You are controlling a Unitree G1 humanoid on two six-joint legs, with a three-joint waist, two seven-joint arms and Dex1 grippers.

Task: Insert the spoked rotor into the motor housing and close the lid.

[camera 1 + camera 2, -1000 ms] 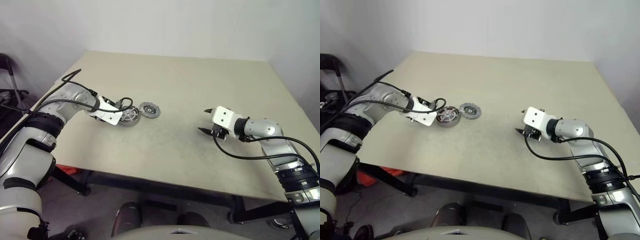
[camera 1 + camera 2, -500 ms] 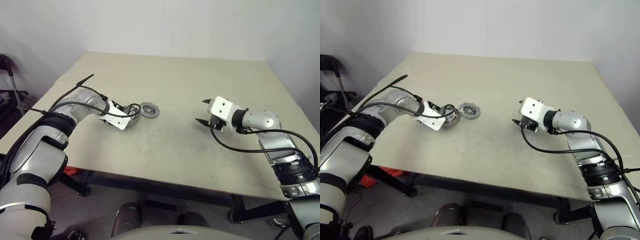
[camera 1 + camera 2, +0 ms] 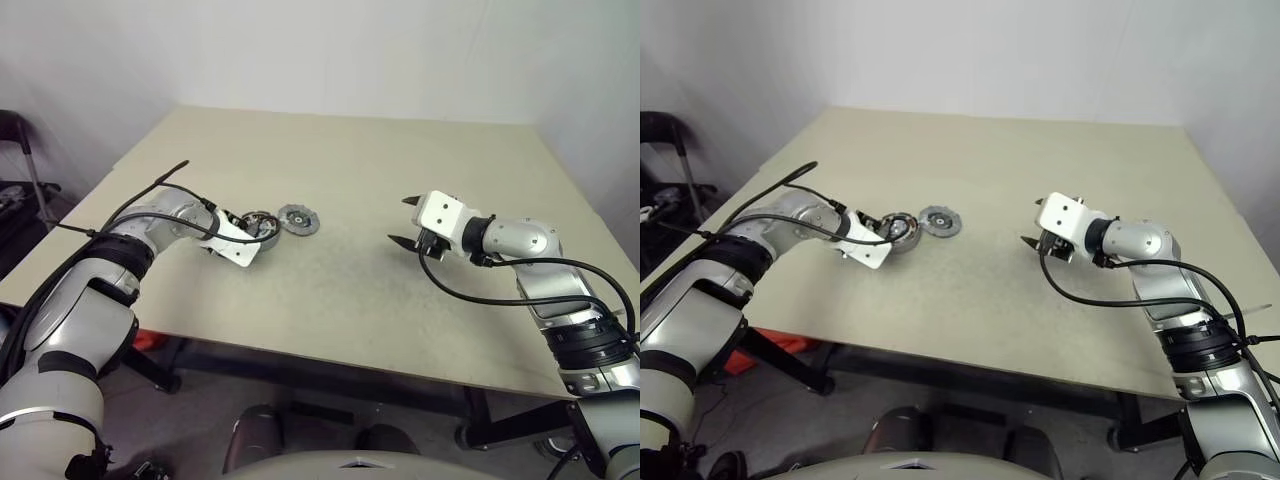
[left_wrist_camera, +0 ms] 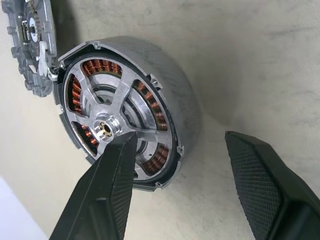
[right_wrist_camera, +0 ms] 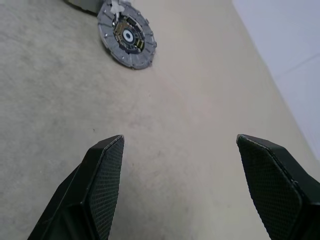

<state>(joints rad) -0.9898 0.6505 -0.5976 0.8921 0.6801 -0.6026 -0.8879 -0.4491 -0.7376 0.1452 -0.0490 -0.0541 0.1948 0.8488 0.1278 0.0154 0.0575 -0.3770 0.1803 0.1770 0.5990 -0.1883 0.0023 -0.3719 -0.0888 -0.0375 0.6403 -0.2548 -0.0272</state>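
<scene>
The motor housing [image 4: 170, 95] lies on the table left of centre, copper windings ringing its inside. The spoked rotor [image 4: 107, 117] sits in it, silvery spokes and hub over the windings. Touching the housing's right side, the lid [image 3: 299, 219] lies flat, a grey notched disc that also appears in the right wrist view [image 5: 127, 34]. My left gripper [image 4: 181, 137] is open and low over the housing [image 3: 262, 226], one finger across its face, the other beside its outer wall with a gap. My right gripper [image 3: 402, 221] hovers open and empty over bare table right of centre.
The beige table [image 3: 340, 150] stretches wide behind and between the arms. A black cable loops from my left wrist close to the housing. A dark chair [image 3: 15, 150] stands off the table's left edge, and walls close the back and right.
My left gripper has sunk onto the housing and its elbow has swung in. My right gripper has risen a little and drifted towards the centre.
</scene>
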